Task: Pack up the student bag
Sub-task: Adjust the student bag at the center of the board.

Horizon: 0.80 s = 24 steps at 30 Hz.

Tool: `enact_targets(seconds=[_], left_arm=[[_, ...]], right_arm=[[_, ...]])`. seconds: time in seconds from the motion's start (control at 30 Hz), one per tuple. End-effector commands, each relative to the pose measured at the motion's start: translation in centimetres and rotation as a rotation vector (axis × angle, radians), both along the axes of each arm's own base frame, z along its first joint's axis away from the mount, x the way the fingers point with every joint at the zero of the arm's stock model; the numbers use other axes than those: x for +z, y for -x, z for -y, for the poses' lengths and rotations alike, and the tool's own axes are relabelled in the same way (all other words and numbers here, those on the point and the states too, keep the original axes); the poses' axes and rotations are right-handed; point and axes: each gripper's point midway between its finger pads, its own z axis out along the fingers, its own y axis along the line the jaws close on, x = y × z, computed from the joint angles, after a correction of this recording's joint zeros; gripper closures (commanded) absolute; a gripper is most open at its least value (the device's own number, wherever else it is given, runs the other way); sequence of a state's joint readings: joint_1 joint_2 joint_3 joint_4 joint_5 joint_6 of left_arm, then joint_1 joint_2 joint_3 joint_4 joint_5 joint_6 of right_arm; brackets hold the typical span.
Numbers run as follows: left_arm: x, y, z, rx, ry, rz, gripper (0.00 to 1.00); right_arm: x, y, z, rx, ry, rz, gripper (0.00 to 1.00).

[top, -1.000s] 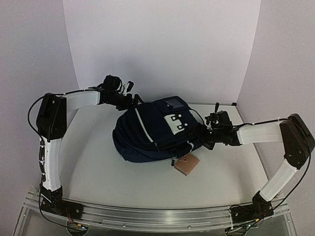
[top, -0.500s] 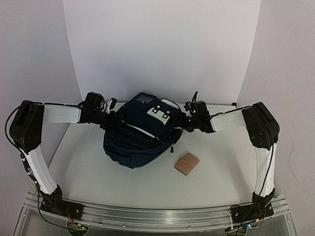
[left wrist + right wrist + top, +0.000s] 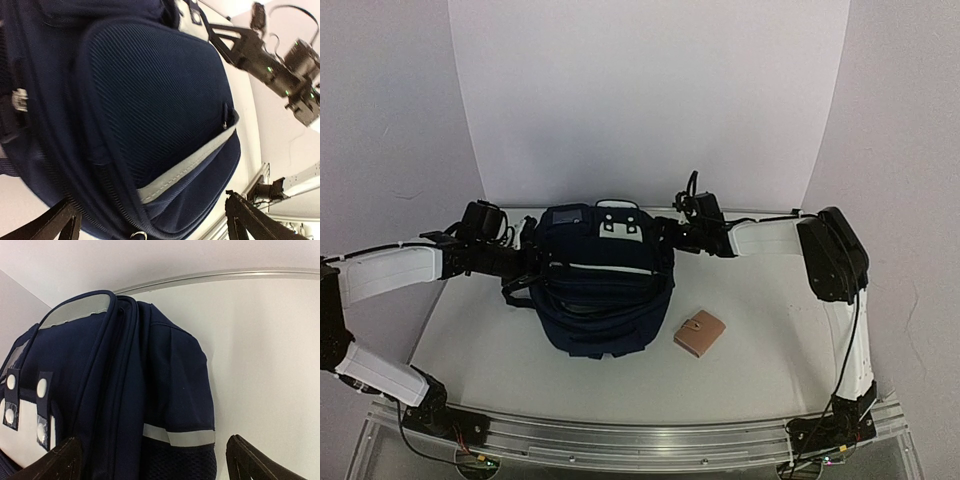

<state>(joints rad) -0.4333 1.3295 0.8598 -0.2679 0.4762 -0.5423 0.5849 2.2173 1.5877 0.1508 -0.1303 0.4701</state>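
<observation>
The student bag (image 3: 605, 300), navy with thin pale stripes and a white patch, sits at the middle of the table with its top toward the back wall. My left gripper (image 3: 517, 264) is at its left flank, and my right gripper (image 3: 665, 232) is at its upper right corner. In the left wrist view the bag's (image 3: 150, 100) ribbed front pocket fills the space between the wide-apart fingers of the left gripper (image 3: 150, 225). In the right wrist view the bag's (image 3: 105, 390) striped side lies between the spread fingers of the right gripper (image 3: 150, 465). Neither gripper pinches the fabric.
A small tan wallet-like case (image 3: 699, 333) lies on the table just right of the bag's lower corner. White backdrop walls close the back and sides. An aluminium rail (image 3: 640, 440) runs along the near edge by the arm bases.
The bag has slid left and turned so its top points to the back wall. Both arms swung with it, the left one lower and farther left. The tan case now lies apart from the bag.
</observation>
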Motion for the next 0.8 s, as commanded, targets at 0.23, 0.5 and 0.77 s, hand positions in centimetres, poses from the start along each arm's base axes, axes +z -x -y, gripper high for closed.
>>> enact_targets(seconds=[0.23,0.5,0.77], left_arm=[[2.4,-4.1,-2.9,0.164,-0.104,0.034,0.0],[0.2,-4.4,0.2,0.039,-0.002,-0.027,0.03],[1.7,-1.7,5.6,-0.182,0.145,0.009,0.29]], right_arm=[[5.7,10.3,2.8,0.048,-0.035,-0.088,0.02],[2.5,16.6,-1.0,0.15,-0.144,-0.269,0.15],[1.5,16.1,-3.0,0.131,-0.226,-0.259,0.58]])
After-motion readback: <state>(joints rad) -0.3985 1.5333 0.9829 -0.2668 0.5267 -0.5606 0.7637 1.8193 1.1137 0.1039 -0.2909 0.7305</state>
